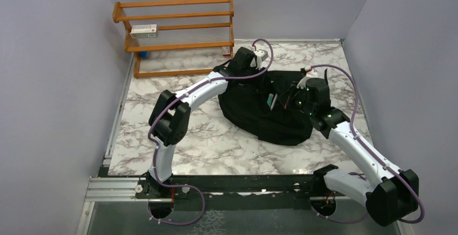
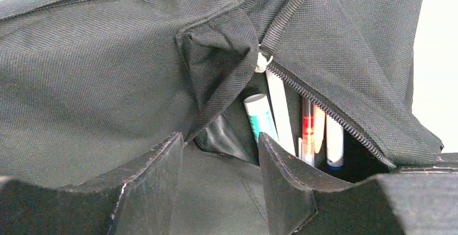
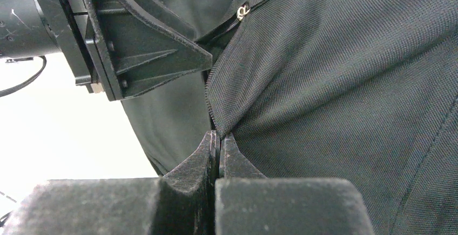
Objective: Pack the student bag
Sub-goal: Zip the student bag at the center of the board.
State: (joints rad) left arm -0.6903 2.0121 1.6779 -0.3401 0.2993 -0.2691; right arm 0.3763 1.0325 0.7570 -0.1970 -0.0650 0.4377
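— Bag (image 1: 259, 119), where does it lie?
— Flat on the marble table (image 1: 216, 148), right of centre, between the two arms. Black cloth, slumped, with one pocket gaping on top.
— Nearest tool?
— Right gripper (image 3: 219, 138), at the bag's near-right side. Fingers pressed together, with the cloth edge beside the zipper (image 3: 209, 92) pinched at their tips.
— And the other?
— Left gripper (image 2: 221, 151), over the bag's far side. Fingers spread, with only bag cloth showing in the gap. Cannot tell whether they touch it. Tips point at the pocket mouth.
— Contents?
— Side by side in the pocket: teal marker (image 2: 261, 117), white pen (image 2: 281, 111), red pen (image 2: 308, 129), and a blue-tipped pen (image 2: 335, 144) farthest right. A metal zipper pull (image 2: 263, 62) sits at the top of the opening.
— Further back?
— Wooden rack (image 1: 178, 43) in the far left corner, against the wall, right next to the bag. A white box (image 1: 143, 29) sits on an upper shelf.
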